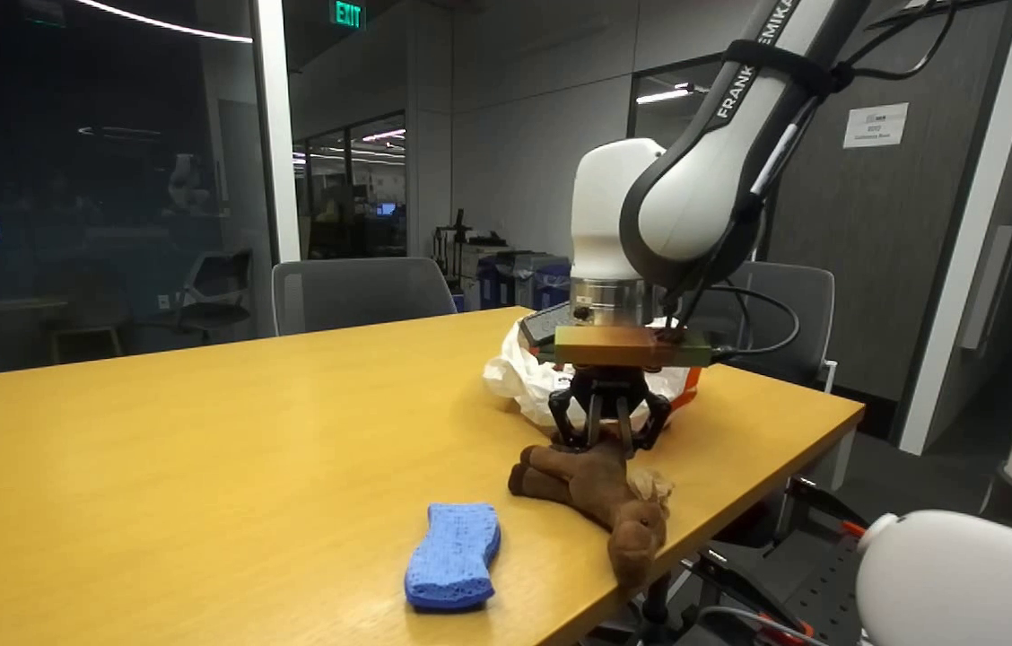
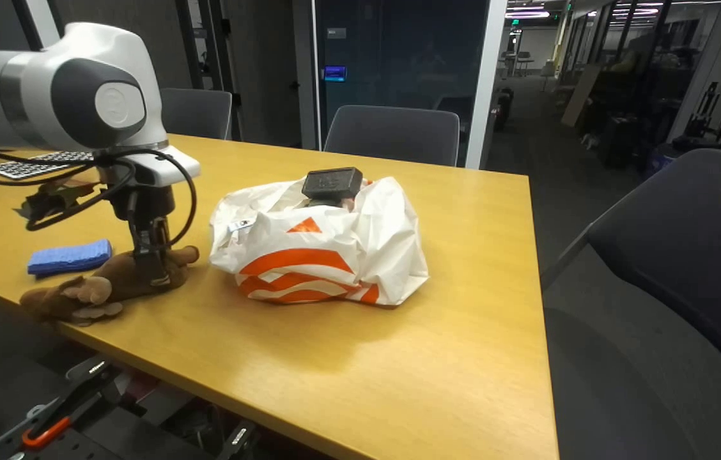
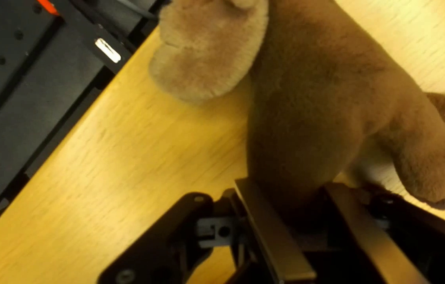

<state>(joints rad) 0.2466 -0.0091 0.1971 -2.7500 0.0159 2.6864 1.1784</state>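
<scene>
In an exterior view, the pincer (image 1: 606,440) points straight down at the tabletop (image 1: 246,467). It is pinching the back end of a soft brown toy (image 1: 591,484), which is right under it. The toy lies on the tabletop with its head (image 1: 636,543) out at the edge. Its legs (image 1: 546,471) poke out on the side where a blue sponge (image 1: 454,556) lies. The sponge is near the toy but does not touch it.

In an exterior view, a white bag (image 2: 309,255) with orange marks sits just beside the toy's back end. A black box (image 2: 333,183) shows at the top of the bag. The toy's head points away from the bag.

In the wrist view, the two fingers (image 3: 275,236) squeeze the toy's back end between them. The rest of its body sticks out past the fingertips, and one leg is near a finger.
</scene>
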